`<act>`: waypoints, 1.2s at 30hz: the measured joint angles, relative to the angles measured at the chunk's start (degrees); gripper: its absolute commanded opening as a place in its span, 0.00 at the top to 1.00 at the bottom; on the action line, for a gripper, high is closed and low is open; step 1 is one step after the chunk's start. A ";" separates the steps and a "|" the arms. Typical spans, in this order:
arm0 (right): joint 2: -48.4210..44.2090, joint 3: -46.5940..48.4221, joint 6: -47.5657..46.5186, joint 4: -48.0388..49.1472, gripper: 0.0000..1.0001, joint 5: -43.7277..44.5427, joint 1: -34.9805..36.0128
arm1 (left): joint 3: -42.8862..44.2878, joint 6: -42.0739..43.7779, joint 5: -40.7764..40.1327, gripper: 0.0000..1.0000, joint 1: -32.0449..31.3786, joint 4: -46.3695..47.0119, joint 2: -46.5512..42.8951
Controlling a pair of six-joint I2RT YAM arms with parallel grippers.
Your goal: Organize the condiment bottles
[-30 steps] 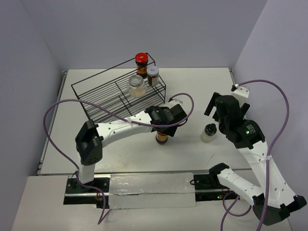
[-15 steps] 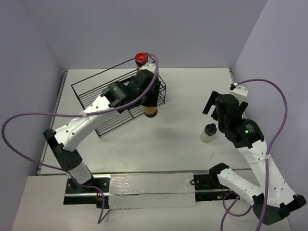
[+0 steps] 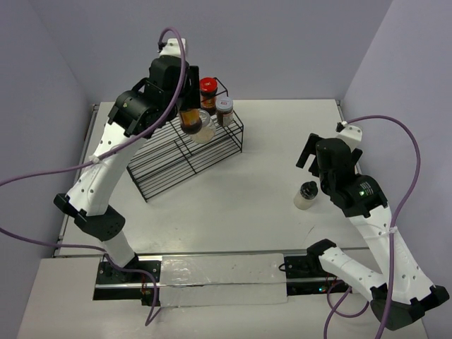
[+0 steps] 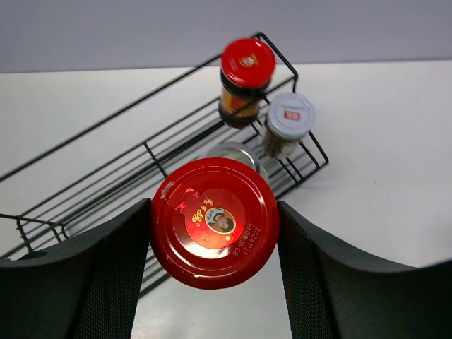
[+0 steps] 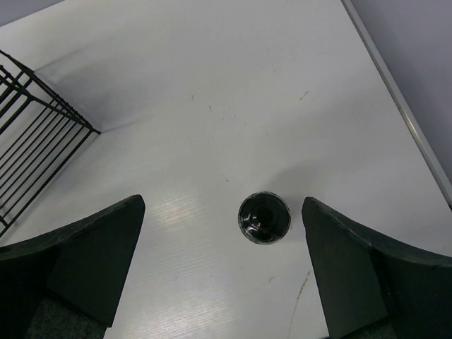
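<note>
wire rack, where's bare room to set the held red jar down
Bare: the wire rack's long stretch left of the jars. Crowded: its right end, where the red-lidded jar, grey-lidded jar and clear jar stand close together.

White table (image 3: pixel 233 212), seemingly lilac walls (image 3: pixel 282 42)

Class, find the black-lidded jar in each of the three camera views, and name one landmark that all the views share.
Top view: the black-lidded jar stands on the table, right of centre.
Left wrist view: not in it.
Right wrist view: seen from above, just below centre.
Shared landmark: the wire rack, visible in all three.
</note>
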 measured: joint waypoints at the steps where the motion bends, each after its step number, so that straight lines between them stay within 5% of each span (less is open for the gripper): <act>1: 0.02 0.00 0.00 0.00 0.00 -0.09 0.00 | 0.82 0.47 -0.31 0.90 0.78 0.24 0.53; 36: 2.18 -1.09 0.02 0.81 0.00 -2.52 -0.04 | 1.83 3.95 -1.99 0.90 13.08 14.64 11.68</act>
